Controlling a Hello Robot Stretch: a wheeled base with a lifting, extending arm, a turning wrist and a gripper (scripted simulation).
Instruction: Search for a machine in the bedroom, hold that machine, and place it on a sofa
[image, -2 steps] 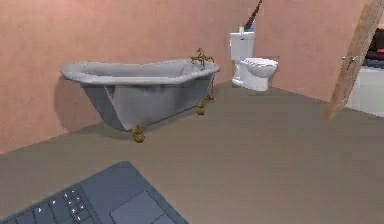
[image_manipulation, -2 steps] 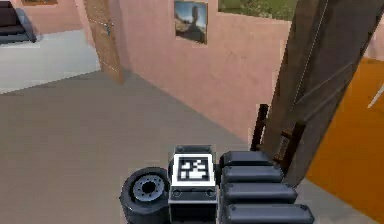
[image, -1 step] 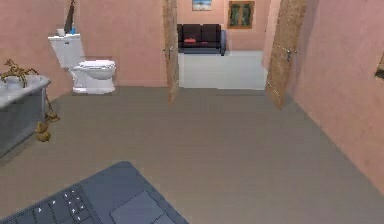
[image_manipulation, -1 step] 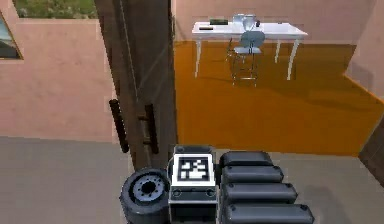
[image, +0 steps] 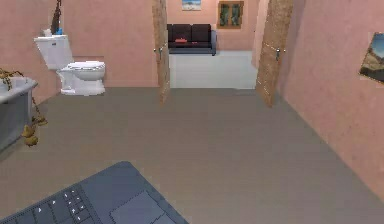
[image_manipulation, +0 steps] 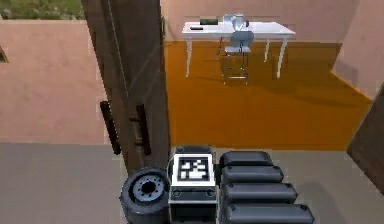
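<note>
- At the forward view's bottom edge, nearest the robot, sits a dark blue-grey laptop (image: 105, 205), which I take to be the task's machine. Its keys and touchpad face up, and its long side slants across the lower left corner. What carries it cannot be seen.
- Low in the arm side view, the arm (image_manipulation: 255, 185) appears as stacked dark segments. A white marker square (image_manipulation: 192, 168) stands at its left, and beside that is the round dark body of the tool (image_manipulation: 147, 195). Its fingers cannot be made out, so I cannot tell whether it has hold of anything, the laptop included.
- Just beyond the tool, a dark wooden door (image_manipulation: 125, 70) stands ajar. Past it, across an orange floor, are a white counter (image_manipulation: 262, 30) and a chair (image_manipulation: 238, 45).
- Midway up the forward view, bare grey floor (image: 200, 130) stretches ahead, with a white toilet (image: 80, 72) against the pink wall at the left.
- Farthest off, through a wood-framed doorway (image: 162, 50), a dark sofa (image: 190, 38) stands against the back wall. A small red thing (image: 181, 41) lies on its seat, and a picture (image: 230, 14) hangs to its right.
- The sofa lies straight ahead, while the arm reaches sideways. So the next move likely calls for driving through the doorway, then turning the arm side toward the seat.
</note>
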